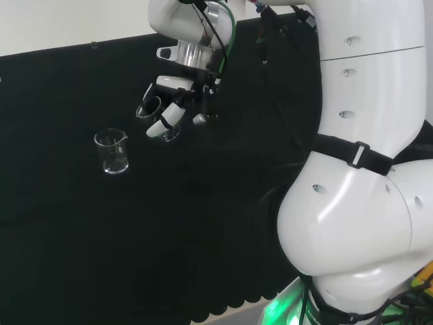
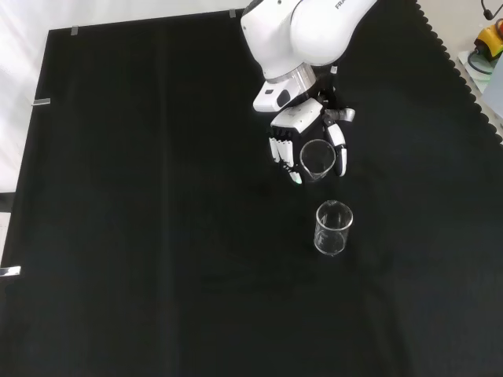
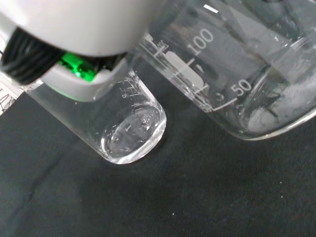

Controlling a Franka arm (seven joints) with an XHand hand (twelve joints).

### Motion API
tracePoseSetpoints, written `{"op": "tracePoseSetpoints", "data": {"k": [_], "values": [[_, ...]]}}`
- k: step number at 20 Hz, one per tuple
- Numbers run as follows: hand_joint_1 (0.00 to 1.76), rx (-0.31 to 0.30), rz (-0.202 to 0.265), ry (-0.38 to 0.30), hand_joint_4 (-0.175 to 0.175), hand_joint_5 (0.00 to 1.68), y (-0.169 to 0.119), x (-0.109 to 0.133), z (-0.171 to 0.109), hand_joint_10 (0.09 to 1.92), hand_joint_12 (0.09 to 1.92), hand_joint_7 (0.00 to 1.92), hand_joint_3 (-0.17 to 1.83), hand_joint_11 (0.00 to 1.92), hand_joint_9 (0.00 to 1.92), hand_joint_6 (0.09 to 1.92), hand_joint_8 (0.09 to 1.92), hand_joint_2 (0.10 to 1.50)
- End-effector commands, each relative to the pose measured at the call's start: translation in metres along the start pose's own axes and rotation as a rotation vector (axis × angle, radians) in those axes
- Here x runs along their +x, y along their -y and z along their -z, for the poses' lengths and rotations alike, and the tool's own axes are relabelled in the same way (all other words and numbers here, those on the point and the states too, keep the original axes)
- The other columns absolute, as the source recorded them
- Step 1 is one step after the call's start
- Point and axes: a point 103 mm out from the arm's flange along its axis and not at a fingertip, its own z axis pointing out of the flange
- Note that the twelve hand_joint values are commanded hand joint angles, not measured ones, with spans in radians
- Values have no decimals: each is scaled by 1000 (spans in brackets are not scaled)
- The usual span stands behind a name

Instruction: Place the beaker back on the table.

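While the hand (image 2: pixel 305 140) hangs above the black cloth (image 2: pixel 141 196), its fingers (image 2: pixel 339 154) and thumb are curled round a clear glass beaker (image 2: pixel 317 159), which it holds clear of the bench. In the front view the held beaker's round mouth faces the camera between the white fingers, its rim a thin bright ring, and the cloth shows dark through it. In the head view the hand (image 1: pixel 169 112) sits below the silver wrist flange, left of the arm's big white links (image 1: pixel 365 156), and the held beaker (image 1: pixel 150 108) is hard to make out among the fingers. The wrist view shows the held beaker (image 3: pixel 237 74) close up: clear wall, white printed scale marks and a thick rounded base, with no liquid that I can see.

A second beaker (image 2: pixel 332 228), also clear and with a small spout, stands upright on the cloth. In the front view it is just below the hand, near but apart from it; in the head view this second beaker (image 1: pixel 111 151) stands to the left of the hand and lower. The wrist view shows it (image 3: pixel 123 128) beside the held one, its base resting on the cloth.
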Motion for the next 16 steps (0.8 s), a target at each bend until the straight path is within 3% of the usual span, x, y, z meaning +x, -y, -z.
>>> {"op": "tracePoseSetpoints", "data": {"k": [1, 5, 16], "values": [[1328, -15, 2, -61, -175, 1471, -1, -7, -7, 87, 784, 1592, 667, 1164, 1696, 262, 87, 586], [1328, -54, 8, -114, -175, 1471, -1, -13, -10, 87, 783, 1593, 668, 1157, 1693, 262, 87, 585], [1328, -102, 22, -116, -175, 1469, 0, -15, -19, 87, 785, 1591, 663, 1120, 1674, 261, 87, 589]]}}
